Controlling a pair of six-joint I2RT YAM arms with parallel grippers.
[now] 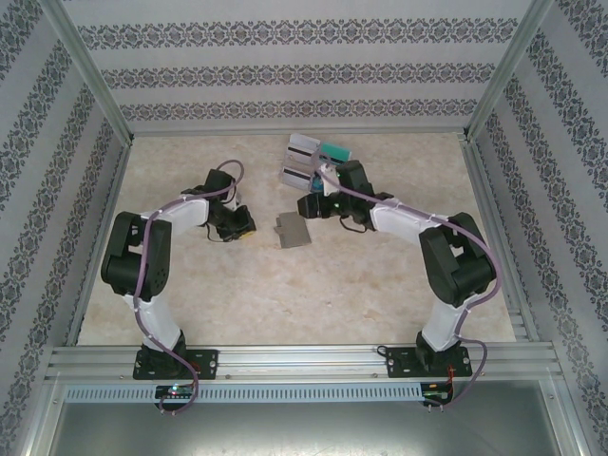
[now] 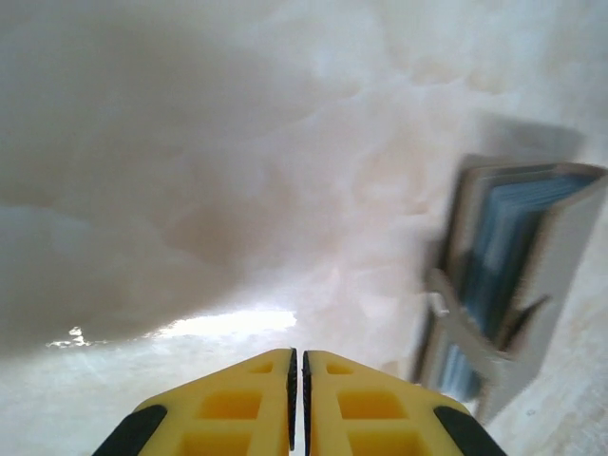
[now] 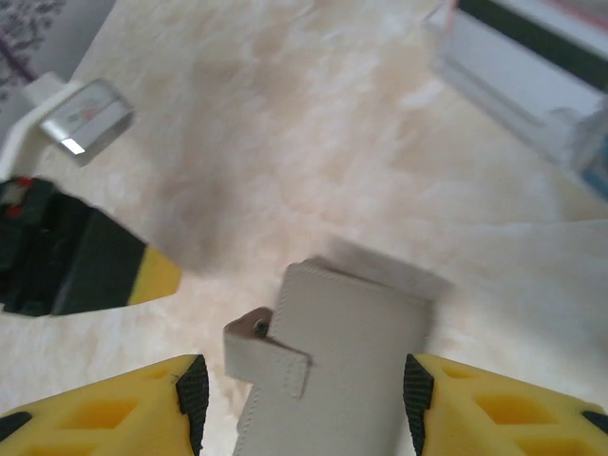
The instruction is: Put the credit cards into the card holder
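1. Across the marble-look table (image 1: pixel 285 304), both arms reach inward from six o'clock with their elbows raised.
2. At twelve o'clock stands a clear rack (image 1: pixel 296 176) holding white-grey and teal credit cards (image 1: pixel 304 145).
3. At centre lies the card holder (image 1: pixel 293 230), grey-brown with a strap tab, pale blue showing at its parted edge.
4. The right gripper (image 3: pixel 302 380) is spread wide, a finger on either side of the holder.
5. The left gripper (image 2: pixel 296 380), at the holder's nine o'clock, is closed on nothing.
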